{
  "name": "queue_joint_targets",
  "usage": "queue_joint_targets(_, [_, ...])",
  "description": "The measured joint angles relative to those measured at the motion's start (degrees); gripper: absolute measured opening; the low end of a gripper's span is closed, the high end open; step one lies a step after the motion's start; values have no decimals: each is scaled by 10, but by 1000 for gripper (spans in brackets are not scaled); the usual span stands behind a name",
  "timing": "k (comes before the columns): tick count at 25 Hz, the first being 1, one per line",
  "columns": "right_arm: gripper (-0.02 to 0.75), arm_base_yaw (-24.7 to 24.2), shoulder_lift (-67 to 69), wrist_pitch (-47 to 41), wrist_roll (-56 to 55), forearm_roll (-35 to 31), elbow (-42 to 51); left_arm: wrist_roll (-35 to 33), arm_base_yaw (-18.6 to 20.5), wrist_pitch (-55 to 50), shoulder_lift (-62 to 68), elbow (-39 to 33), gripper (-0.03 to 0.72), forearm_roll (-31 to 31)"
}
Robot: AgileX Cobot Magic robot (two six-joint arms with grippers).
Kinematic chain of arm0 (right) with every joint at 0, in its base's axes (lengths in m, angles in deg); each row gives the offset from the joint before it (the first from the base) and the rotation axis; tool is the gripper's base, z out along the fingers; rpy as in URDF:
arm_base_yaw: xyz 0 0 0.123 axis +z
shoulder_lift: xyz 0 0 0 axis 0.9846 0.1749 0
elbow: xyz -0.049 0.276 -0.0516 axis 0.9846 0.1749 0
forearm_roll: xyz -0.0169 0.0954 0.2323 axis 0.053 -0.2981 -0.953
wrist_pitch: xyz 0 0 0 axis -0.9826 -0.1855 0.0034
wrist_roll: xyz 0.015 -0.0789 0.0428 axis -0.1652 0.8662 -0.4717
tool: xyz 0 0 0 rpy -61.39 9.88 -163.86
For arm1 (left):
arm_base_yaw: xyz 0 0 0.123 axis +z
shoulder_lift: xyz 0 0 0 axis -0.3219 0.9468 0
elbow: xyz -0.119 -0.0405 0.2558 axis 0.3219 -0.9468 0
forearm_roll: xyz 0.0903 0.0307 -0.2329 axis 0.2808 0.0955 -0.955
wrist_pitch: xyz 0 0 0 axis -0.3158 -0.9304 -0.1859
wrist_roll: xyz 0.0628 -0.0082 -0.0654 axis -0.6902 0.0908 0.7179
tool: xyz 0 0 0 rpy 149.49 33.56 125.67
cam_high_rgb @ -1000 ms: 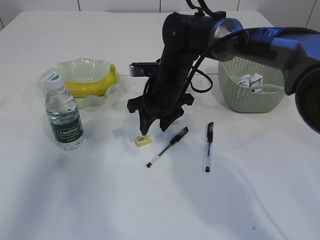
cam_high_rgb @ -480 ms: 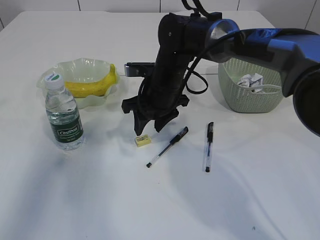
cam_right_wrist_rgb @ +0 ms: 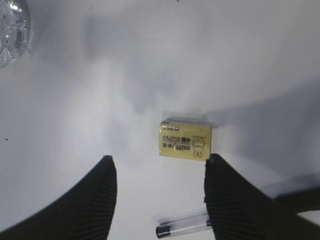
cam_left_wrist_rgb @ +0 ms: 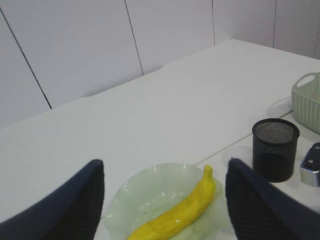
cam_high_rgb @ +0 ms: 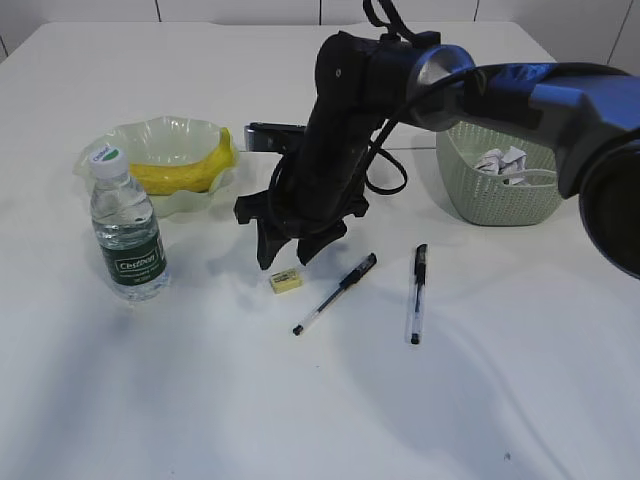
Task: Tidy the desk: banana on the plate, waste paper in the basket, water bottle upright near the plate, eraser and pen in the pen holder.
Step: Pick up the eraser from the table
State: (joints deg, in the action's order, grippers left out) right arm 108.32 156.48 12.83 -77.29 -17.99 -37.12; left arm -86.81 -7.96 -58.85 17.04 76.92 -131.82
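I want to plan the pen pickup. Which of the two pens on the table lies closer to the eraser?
The slanted pen, just right of the yellow eraser. The other pen lies nearly straight, farther right, toward the basket.

White table (cam_high_rgb: 200,400), panelled wall (cam_left_wrist_rgb: 75,45) behind

A lab-like test room — bare white table (cam_high_rgb: 200,400), plain panelled walls (cam_left_wrist_rgb: 75,50).

"miffi" print on the eraser (cam_right_wrist_rgb: 185,140)
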Motion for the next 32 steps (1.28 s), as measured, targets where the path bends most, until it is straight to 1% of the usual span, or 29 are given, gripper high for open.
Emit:
queue_joint_targets(5, [421, 0, 14, -1, -1, -10, 0, 0, 0, 0, 0, 0, 529, 1])
queue_joint_targets(16, [421, 0, 27, 0, -1, -11, 0, 1, 0, 0, 0, 0, 527, 1])
queue_joint_targets(20, [421, 0, 28, 13, -1, -11, 0, 2, 0, 0, 0, 0, 519, 1])
queue_joint_targets(32, [421, 0, 34, 27, -1, 1, 0, 2, 0, 0, 0, 0, 506, 2])
